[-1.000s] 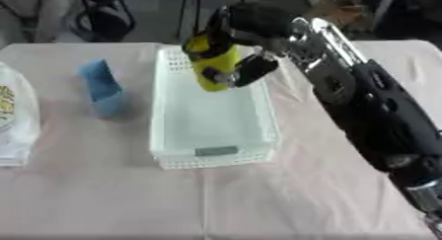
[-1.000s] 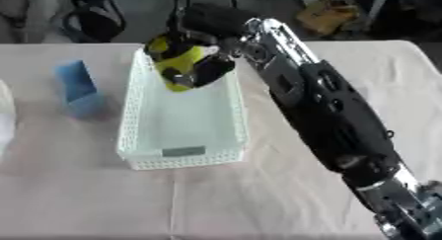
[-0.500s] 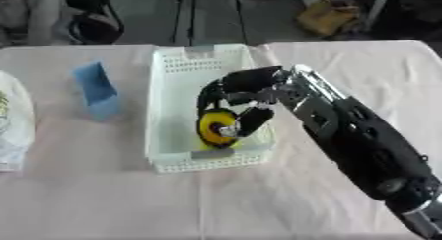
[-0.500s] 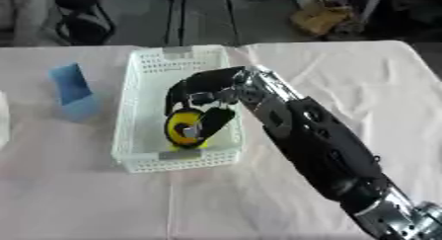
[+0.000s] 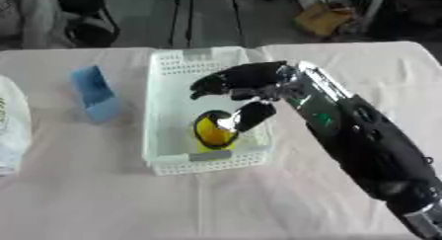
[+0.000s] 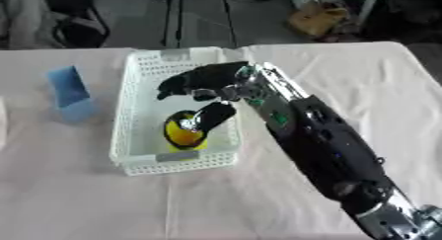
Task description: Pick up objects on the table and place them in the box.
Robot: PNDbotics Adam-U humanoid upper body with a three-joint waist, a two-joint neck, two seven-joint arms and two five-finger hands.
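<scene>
1. Inside the white basket, near its front end, the right hand hangs over a round yellow-and-black object. The fingers are spread and only lightly bent, pointing toward the robot's left. The thumb reaches down to the object's upper edge, and I cannot tell whether it touches. Nothing appears clasped, so I read the hand as released.
2. The yellow-and-black object sits on the basket floor, close to the front wall and slightly toward the right side wall. Judgement: this item counts as placed.
3. The right forearm runs from the lower right corner up across the basket's right rim. The left hand shows in neither view.
4. Left to do, by my reading: a blue boxy object stands on the table to the left of the basket, apart from it. A pale bag-like item lies at the far left edge, partly cut off. Both are outside the basket.
5. Surface: a table under a pale pinkish cloth, mildly creased.
6. Room: beyond the far edge lie a dark floor, thin tripod legs and a brown cardboard box.
</scene>
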